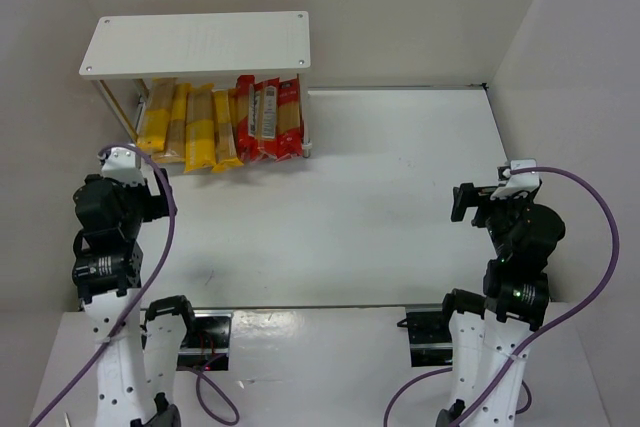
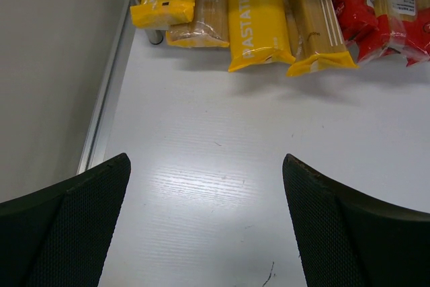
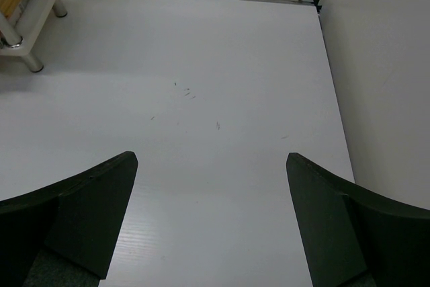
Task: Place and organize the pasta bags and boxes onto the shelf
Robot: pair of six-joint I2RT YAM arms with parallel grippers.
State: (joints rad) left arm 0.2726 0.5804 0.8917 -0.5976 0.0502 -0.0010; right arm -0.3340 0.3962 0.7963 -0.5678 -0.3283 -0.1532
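Note:
The shelf (image 1: 195, 44) is a white board at the back left. Under it, side by side, lie several yellow spaghetti packs (image 1: 199, 127) and red packs (image 1: 268, 119), their near ends sticking out past the board. My left gripper (image 1: 140, 175) is open and empty just in front of the yellow packs. The left wrist view shows the yellow pack ends (image 2: 259, 18) and red ends (image 2: 383, 11) ahead of the open gripper (image 2: 207, 166). My right gripper (image 1: 468, 202) is open and empty at the right, far from the packs, over bare table in its wrist view (image 3: 211, 162).
White walls enclose the table on the left, back and right. A metal rail (image 2: 107, 92) runs along the left wall close to my left gripper. A corner of the shelf's lower board with chrome legs (image 3: 30, 45) shows at the right wrist view's top left.

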